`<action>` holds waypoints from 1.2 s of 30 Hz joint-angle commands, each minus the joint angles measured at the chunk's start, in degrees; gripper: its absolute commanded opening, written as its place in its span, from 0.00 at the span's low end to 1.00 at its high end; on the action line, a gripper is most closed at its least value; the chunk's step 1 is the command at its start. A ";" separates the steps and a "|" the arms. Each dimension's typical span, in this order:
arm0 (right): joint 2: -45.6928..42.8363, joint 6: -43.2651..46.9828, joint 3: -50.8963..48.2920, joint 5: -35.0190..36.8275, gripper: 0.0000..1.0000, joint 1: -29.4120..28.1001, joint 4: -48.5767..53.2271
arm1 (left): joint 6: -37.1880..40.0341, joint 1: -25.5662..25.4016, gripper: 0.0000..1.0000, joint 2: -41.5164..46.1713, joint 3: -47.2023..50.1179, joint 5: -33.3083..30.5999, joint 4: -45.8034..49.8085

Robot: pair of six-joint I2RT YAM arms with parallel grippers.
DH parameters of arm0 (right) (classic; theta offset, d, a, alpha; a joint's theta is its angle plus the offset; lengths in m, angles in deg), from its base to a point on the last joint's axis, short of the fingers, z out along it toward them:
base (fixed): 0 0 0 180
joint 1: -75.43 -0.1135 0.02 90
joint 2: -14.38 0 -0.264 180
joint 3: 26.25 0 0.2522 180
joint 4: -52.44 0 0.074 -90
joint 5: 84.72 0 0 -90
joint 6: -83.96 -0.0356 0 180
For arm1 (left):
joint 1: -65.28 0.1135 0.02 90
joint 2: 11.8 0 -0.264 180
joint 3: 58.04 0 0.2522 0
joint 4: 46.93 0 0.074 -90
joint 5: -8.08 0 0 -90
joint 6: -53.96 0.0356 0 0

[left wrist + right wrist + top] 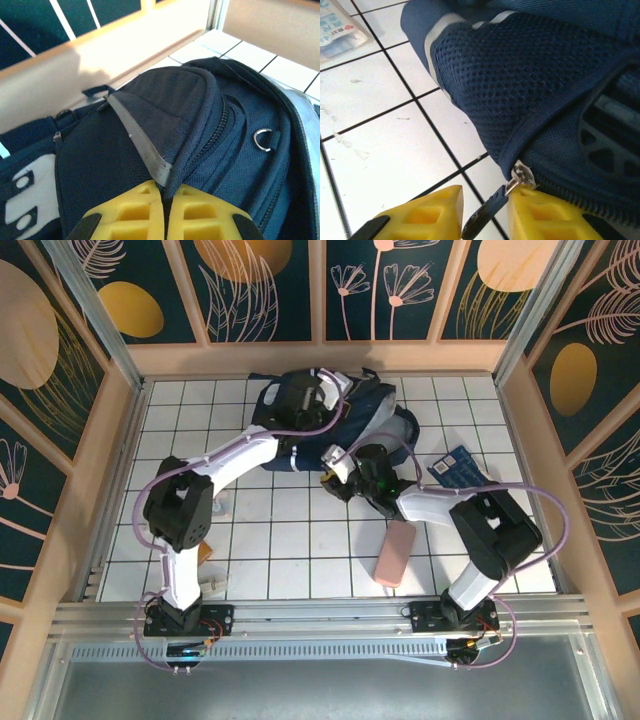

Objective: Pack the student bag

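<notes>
Student bag: a large dark navy backpack, lying at the far middle of the surface, close to the wooden back wall.
Bag fabric: in the left wrist view a fold of the top panel stands up, with a grey stripe along its edge. A zipper line runs down beside it, and a small metal ring sits more to the right.
Bag mesh side: in the right wrist view a navy mesh panel lies on the white tiles, with pale stripes at its upper end.
Zipper pull: a black tab hanging from a small metal slider at the edge of the mesh panel, just above the tiles.
Left gripper: it is on top of the bag. Its yellow fingers are pressed together, and the fold with the grey stripe is pinched between them.
Right gripper: it is low at the near side of the bag. Its yellow fingers stand apart with a clear gap. The zipper pull hangs in this gap and the slider touches one finger, but the pull is not clamped.
Pink case: it lies flat on the tiles near the right arm, apart from the bag.
Blue packet: it lies to the right of the bag, near the right arm.
</notes>
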 commanded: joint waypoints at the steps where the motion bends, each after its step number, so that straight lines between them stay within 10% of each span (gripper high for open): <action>1: -8.82 -3.17 -4.37 -1.29 0.35 -0.77 -2.86 | 3.11 2.12 0.00 6.28 2.28 7.49 -11.63; 7: -23.01 -22.45 -11.15 9.95 0.57 -2.50 -2.68 | 16.00 2.48 0.00 7.85 8.59 11.05 -13.70; 10: -29.99 -34.52 -12.41 19.75 0.99 -3.75 0.65 | 17.68 2.55 0.00 8.02 10.00 12.60 -14.76; 13: -34.68 -45.34 -8.08 33.09 0.99 -2.35 13.65 | 21.06 2.56 0.00 7.42 8.48 16.65 -12.13; 19: -36.36 -54.35 3.79 34.94 0.99 5.77 34.47 | 29.83 2.55 0.00 6.48 6.64 24.48 -7.14; 23: -31.53 -54.60 12.77 13.34 0.99 21.87 42.07 | 39.75 2.62 0.00 7.05 7.41 30.74 -1.37; 27: -21.30 -49.67 23.43 -2.68 0.74 35.09 54.55 | 44.29 2.57 0.00 8.35 9.21 33.04 1.06; 36: -9.43 -58.94 31.67 -12.46 0.71 36.08 65.02 | 51.54 2.47 0.00 10.21 13.76 31.57 4.28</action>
